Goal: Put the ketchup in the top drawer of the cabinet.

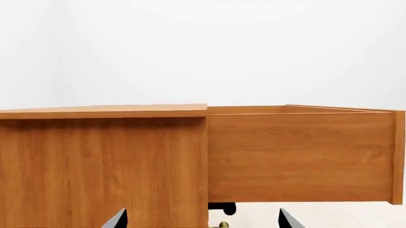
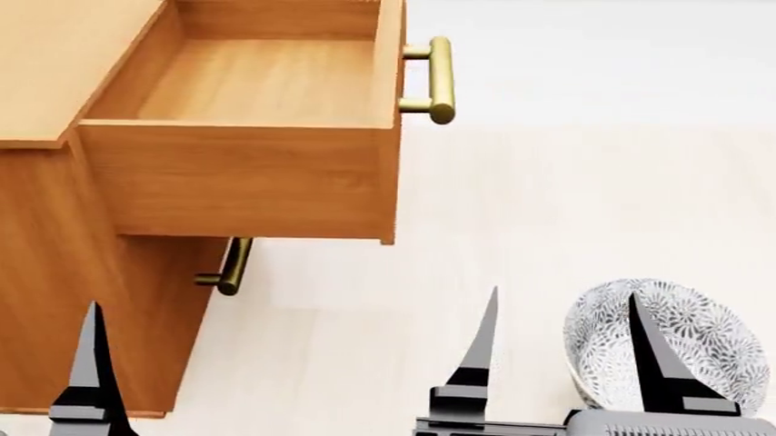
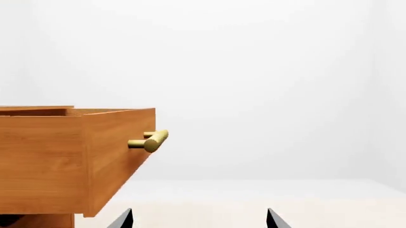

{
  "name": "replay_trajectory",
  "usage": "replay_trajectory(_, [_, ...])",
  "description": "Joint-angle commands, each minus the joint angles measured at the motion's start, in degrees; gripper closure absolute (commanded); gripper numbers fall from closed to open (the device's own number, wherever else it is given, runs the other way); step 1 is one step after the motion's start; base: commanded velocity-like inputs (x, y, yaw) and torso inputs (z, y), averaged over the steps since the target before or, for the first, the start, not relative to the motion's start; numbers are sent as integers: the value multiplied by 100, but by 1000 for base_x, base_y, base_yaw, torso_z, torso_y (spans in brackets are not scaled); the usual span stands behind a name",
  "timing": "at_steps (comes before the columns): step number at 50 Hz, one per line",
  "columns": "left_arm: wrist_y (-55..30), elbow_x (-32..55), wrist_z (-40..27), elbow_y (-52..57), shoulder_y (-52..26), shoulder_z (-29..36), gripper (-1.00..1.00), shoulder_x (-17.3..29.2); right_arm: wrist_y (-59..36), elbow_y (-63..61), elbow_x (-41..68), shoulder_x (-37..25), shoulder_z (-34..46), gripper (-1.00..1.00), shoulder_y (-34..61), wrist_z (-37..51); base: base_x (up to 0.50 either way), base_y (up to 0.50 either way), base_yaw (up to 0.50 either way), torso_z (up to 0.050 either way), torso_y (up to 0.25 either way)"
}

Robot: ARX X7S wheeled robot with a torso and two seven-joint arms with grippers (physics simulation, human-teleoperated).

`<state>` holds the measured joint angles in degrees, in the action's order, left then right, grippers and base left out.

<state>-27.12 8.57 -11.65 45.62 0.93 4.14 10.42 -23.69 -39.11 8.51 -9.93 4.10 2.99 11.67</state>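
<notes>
The ketchup is not in view in any frame. The cabinet [image 2: 61, 263] stands at the left in the head view. Its top drawer [image 2: 243, 191] is pulled out and its inside shows empty, with its brass handle [image 2: 439, 80] on the front. My right gripper [image 2: 564, 300] is open and empty, low in the head view, to the right of the cabinet. Only one finger [image 2: 87, 372] of my left gripper shows in the head view, in front of the cabinet's side. The left wrist view shows the left gripper [image 1: 202, 211] open and empty, facing the cabinet [image 1: 101, 166] and drawer side [image 1: 301, 156].
A grey-patterned bowl [image 2: 703, 327] sits on the pale floor at the lower right, partly behind my right fingers. The lower drawer's brass handle [image 2: 231, 268] sticks out under the open drawer. The right wrist view shows the drawer [image 3: 44, 161] and its handle [image 3: 152, 140].
</notes>
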Motion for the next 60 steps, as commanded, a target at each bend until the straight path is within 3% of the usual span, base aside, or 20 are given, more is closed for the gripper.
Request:
replay_trajectory(1, [-3,35,-51,-4,-6,38,-100,42,27,9,49,-46,12,-100,-14,49,0,500,0,0,0])
replay_trajectory(9, [3,49,-81,-8,-5,73,-100,74,94,46,54,-82,38,-100,-18,72,0,500,0,0,0])
replay_trajectory(31, [60,105,-169,-55,-4,99,-100,149,67,32,176,-232,157,-100,2,207,0,-93,0,0,0])
replay_trajectory(32, [52,56,-189,-139,-14,142,-100,157,-54,-390,944,-1091,-702,-100,-77,-375,0,0,0,0,0])
replay_trajectory(33, [56,57,-194,-148,-16,143,-100,159,-65,-389,972,-1349,-1545,-100,-85,-390,0,0,0,0,0])
replay_trajectory(60, [200,66,-349,-381,-48,258,-100,225,-181,-154,1529,-1813,-2536,-100,-435,-727,0,0,0,0,0])
